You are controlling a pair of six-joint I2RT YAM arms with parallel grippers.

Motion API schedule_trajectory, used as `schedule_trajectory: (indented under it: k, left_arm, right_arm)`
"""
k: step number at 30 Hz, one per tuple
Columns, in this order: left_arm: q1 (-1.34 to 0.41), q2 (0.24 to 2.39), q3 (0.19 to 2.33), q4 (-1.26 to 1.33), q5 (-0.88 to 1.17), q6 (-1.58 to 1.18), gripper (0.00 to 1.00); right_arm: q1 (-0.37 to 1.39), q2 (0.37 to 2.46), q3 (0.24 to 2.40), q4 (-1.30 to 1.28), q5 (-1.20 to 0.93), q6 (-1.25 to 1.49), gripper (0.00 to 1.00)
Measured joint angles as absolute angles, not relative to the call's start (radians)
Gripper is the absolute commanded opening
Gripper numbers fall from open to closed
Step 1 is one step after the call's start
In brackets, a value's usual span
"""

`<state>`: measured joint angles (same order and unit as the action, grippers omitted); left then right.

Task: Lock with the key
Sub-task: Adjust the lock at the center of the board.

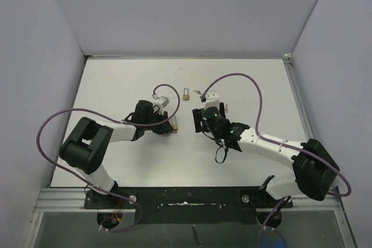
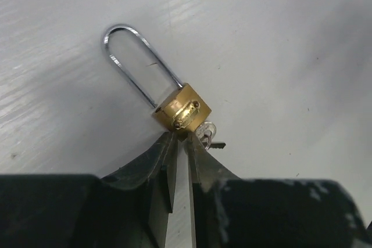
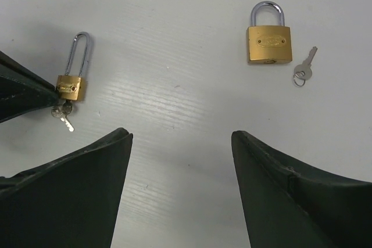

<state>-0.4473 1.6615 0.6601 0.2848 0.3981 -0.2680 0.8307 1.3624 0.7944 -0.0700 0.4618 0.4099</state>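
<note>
While the right end effector (image 3: 180, 133) gapes wide, the left end effector (image 2: 181, 136) sits narrow against the padlock's (image 2: 181, 110) base.

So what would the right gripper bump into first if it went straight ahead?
Probably just bare table. The open right gripper tilts down at it. The wide padlock lies off to the side, though depth is hard to judge.
</note>
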Motion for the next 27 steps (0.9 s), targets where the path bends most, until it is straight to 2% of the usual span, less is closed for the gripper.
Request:
schedule_trajectory:
  k: [9,13,17,19,22,27]
  left_arm:
    - [-0.483,1.689,0.668,0.324,0.445,-0.308,0.11]
    - [-0.478,1.588,0.643,0.302,0.418,-0.312,0.12]
    - [-0.465,1.412,0.636,0.254,0.375,-0.309,0.26]
    - [-0.451,1.312,0.636,0.222,0.349,-0.311,0.21]
    - [-0.413,1.205,0.636,0.183,0.338,-0.316,0.00]
    - [-0.276,1.154,0.593,0.230,0.443,-0.405,0.00]
  right_arm:
    - [0.796,1.429,0.795,-0.048,0.403,0.403,0.68]
    - [0.756,1.488,0.808,-0.035,0.334,0.374,0.68]
    - [0.727,1.561,0.857,-0.024,0.228,0.298,0.69]
    - [0.723,1.597,0.891,-0.018,0.168,0.245,0.69]
    - [0.728,1.640,0.933,-0.002,0.083,0.167,0.68]
    - [0.741,1.682,0.977,0.010,-0.021,0.075,0.69]
